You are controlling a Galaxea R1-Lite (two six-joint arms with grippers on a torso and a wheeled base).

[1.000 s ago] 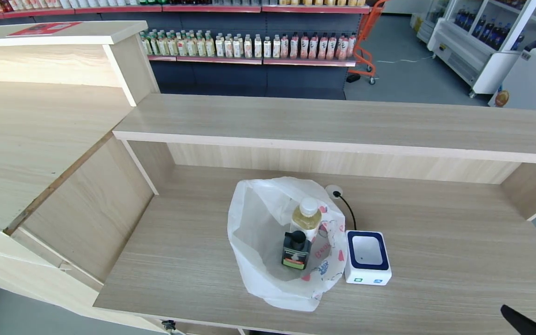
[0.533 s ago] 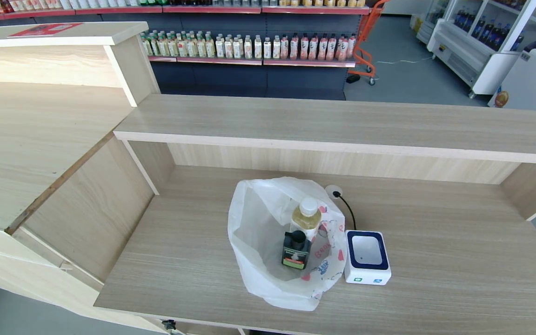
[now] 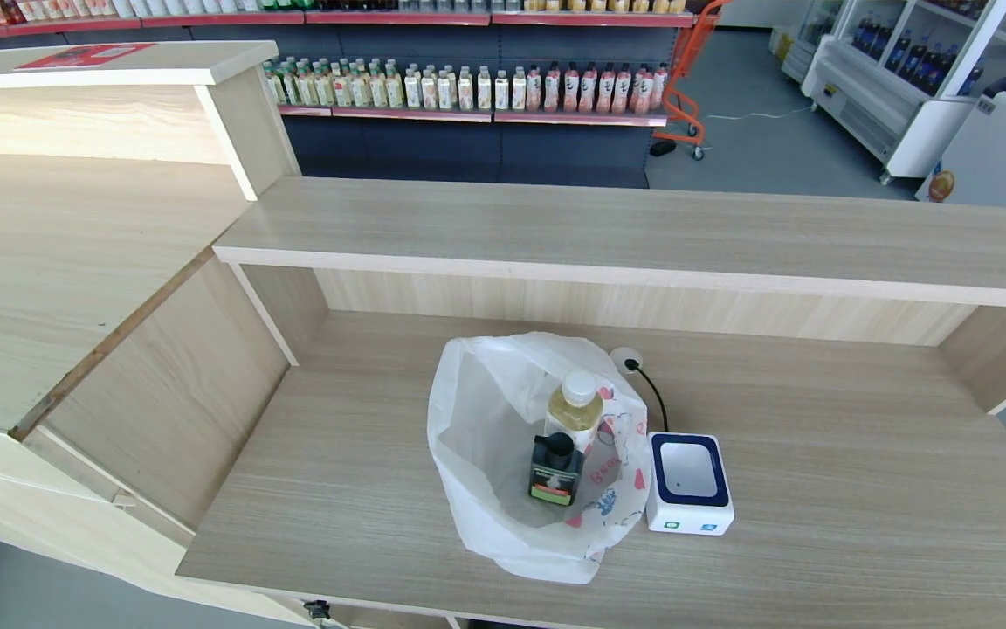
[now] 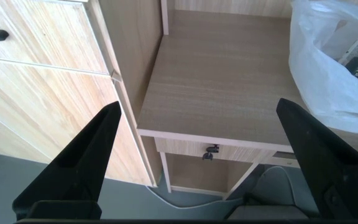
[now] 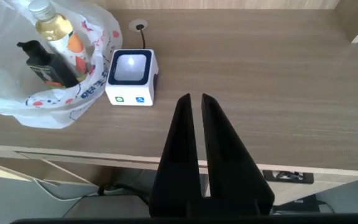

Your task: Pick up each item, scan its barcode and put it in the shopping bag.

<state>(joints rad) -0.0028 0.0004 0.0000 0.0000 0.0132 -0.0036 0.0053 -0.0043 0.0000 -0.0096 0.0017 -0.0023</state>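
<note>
While the left gripper (image 4: 199,104) hangs spread wide off the pale wooden counter's (image 3: 817,489) left corner, a white plastic shopping bag (image 3: 468,411) holds a white-capped yellow drink bottle (image 3: 575,406) and a dark black-capped bottle (image 3: 554,473), just beside a white, blue-rimmed box scanner (image 3: 689,483). The right gripper (image 5: 196,97) is pinched closed and empty.

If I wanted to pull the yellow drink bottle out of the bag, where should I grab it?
Probably by the neck just under the white cap, coming straight down from above. The yellow drink bottle stands upright, the bag wraps around its sides, and the dark bottle stands close in front, so the top is the free part.
</note>
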